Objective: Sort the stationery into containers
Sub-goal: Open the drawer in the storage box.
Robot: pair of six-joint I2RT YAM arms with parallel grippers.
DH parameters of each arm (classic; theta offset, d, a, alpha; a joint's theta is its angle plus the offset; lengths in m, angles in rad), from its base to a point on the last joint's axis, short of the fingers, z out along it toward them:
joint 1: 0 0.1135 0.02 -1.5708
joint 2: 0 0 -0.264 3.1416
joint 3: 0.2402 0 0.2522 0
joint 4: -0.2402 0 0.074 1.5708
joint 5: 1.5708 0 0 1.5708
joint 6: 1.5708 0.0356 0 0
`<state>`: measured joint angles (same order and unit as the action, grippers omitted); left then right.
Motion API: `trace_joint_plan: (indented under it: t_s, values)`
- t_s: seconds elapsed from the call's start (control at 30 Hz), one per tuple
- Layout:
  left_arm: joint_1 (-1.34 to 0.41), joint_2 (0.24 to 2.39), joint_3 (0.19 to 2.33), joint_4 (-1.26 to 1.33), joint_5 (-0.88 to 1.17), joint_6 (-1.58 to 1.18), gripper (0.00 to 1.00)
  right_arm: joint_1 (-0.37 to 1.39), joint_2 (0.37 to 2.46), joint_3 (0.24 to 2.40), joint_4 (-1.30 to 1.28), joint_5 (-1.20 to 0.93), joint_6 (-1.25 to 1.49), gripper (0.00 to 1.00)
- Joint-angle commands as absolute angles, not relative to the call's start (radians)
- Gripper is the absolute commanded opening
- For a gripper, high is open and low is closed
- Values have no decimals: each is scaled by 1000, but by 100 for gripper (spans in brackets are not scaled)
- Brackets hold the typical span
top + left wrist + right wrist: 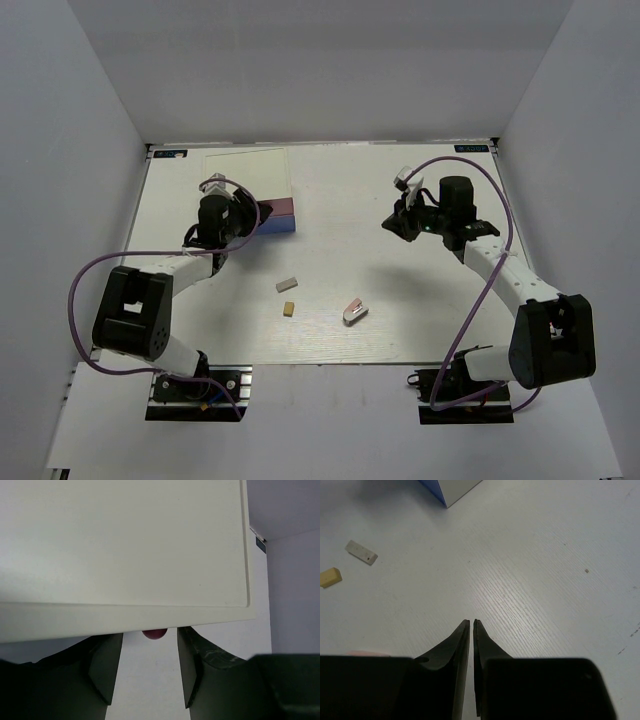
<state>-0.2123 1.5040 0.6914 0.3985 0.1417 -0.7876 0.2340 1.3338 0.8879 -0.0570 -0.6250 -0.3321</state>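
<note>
Sorting stands part done: three loose pieces lie on the white wood-grain table [420,320], roughly midway between the arms. The white-topped box of drawers with pink and blue fronts [283,217] sits far left. The left gripper [149,645] hangs at its edge, jaws released and apart, gripping nothing. A small round pink-red tip [154,633], the knob of the pink drawer, shows between them under the white top. The right gripper [471,622] hovers over bare table, jaws clenched, empty.

Judgement: the right arm should open wide and drop on the white-pink oblong piece [354,312], nearest it, clamping across the narrow side. The left arm takes the grey-white block eraser [288,284], then the tan eraser [289,309].

Writing: small blue corner labels [472,149], too small to read.
</note>
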Motion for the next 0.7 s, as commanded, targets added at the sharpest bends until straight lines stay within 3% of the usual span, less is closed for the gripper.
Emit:
trace_joint_plan:
  t_s: [0.0, 0.13, 0.3, 0.37, 0.43, 0.6, 0.67]
  values:
    - [-216, 1506, 709, 463, 124, -805, 57, 224, 1321, 897, -38, -643, -337, 13]
    - [-216, 1516, 709, 463, 92, -816, 50, 225, 1324, 900, -37, -644, -333, 13]
    - [-216, 1516, 699, 477, 83, -834, 23, 222, 1333, 903, -40, -646, -337, 13]
    - [-216, 1516, 681, 477, 83, -834, 16, 225, 1335, 905, -43, -649, -342, 15]
    - [-216, 1505, 669, 477, 93, -834, 10, 224, 1336, 907, -51, -656, -359, 21]
    - [-216, 1453, 597, 476, 140, -834, 8, 227, 1347, 908, -100, -698, -410, 48]
    - [-216, 1425, 555, 476, 163, -834, 8, 229, 1351, 910, -113, -706, -433, 50]
